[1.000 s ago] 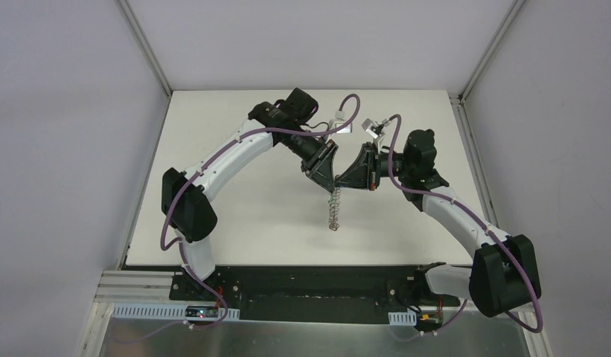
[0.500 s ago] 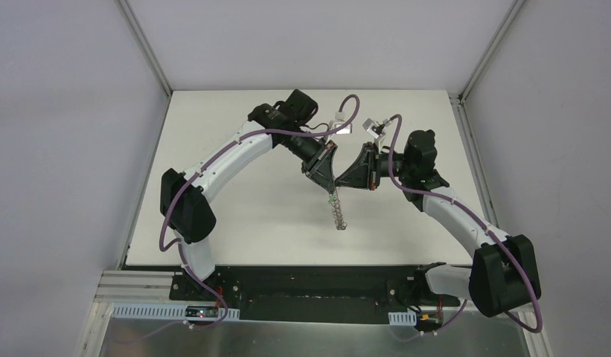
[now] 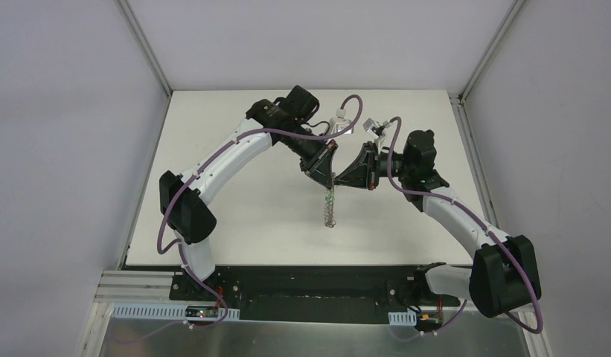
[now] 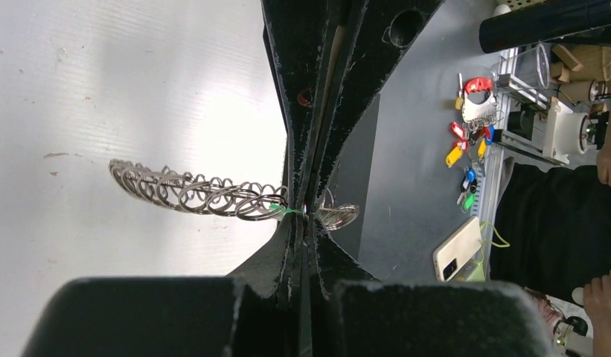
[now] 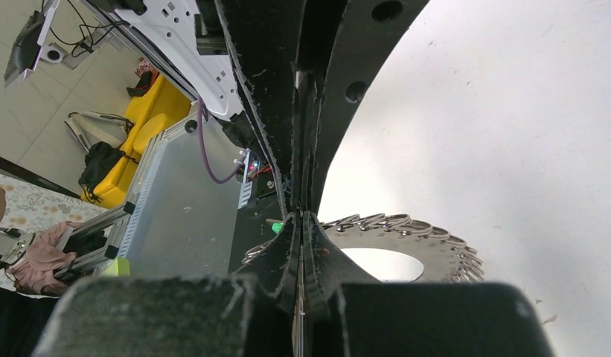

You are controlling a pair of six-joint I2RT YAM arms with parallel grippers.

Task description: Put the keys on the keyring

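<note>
The keyring (image 3: 330, 211), a grey ring fringed with wire loops, hangs edge-on above the white table below the point where both grippers meet. My right gripper (image 3: 338, 184) is shut on its rim; the right wrist view shows the flat ring (image 5: 429, 251) and its wide hole beside those jaws (image 5: 301, 217). My left gripper (image 3: 329, 183) comes in from the opposite side, tip to tip. It is shut (image 4: 306, 216), with a green sliver of the key (image 4: 284, 210) pinched at its tips against the loops (image 4: 198, 195). The key's metal blade is hidden.
The white table (image 3: 235, 208) lies under the hanging ring. Beyond its edge the left wrist view shows several coloured key tags (image 4: 466, 152) and a phone (image 4: 457, 249) on a grey surface. Metal frame posts (image 3: 146, 48) stand at the table's back corners.
My left gripper has closed at the ring's top edge. The hanging keyring swung a little right, then back left. The right gripper kept its hold.
</note>
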